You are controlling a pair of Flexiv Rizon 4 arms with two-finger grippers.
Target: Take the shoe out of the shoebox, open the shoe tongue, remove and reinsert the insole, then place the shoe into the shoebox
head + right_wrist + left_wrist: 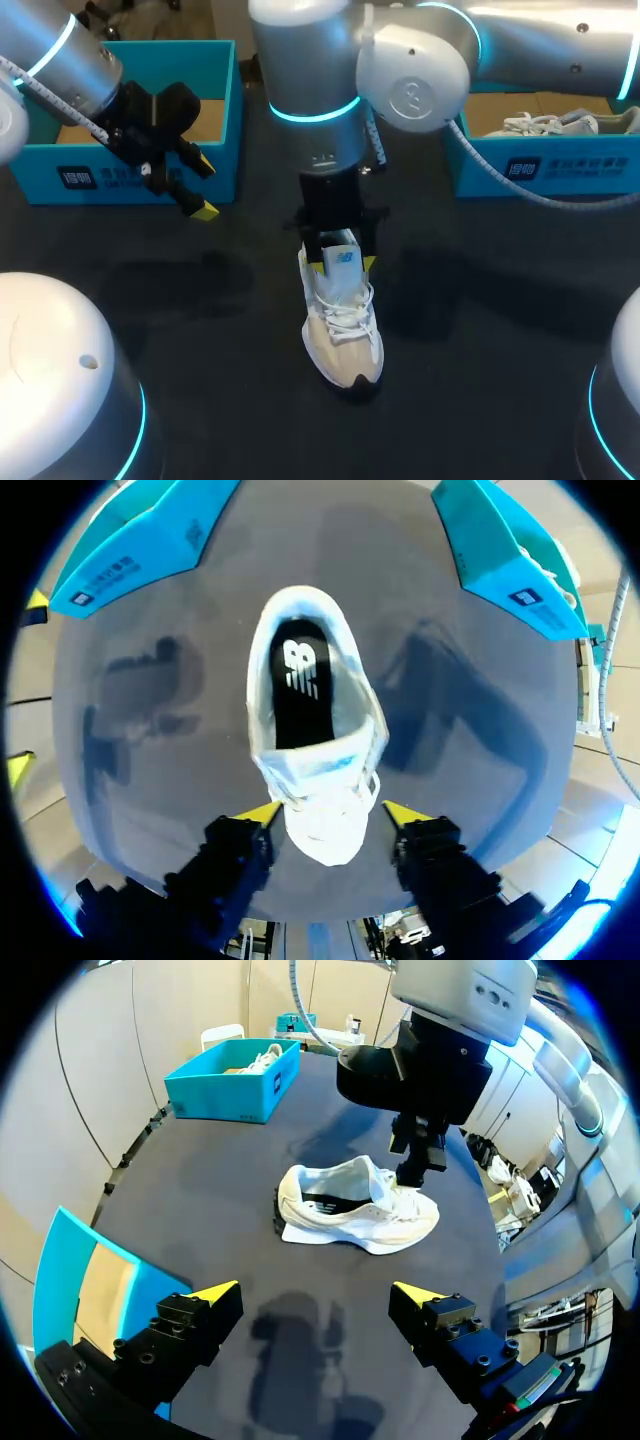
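Shoe [342,325] stands at the middle of the table [480,300]. To its left and well apart, the left end effector [315,1292] hangs spread wide and empty beside the left shoebox [230,120]. The right end effector [333,813] hides the shoe's heel and straddles it; it does not grip yet.

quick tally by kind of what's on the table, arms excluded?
Shoeboxes: 2, left and right
Shoes: 2, one on the table under the right arm, one in the right shoebox
Total: 4
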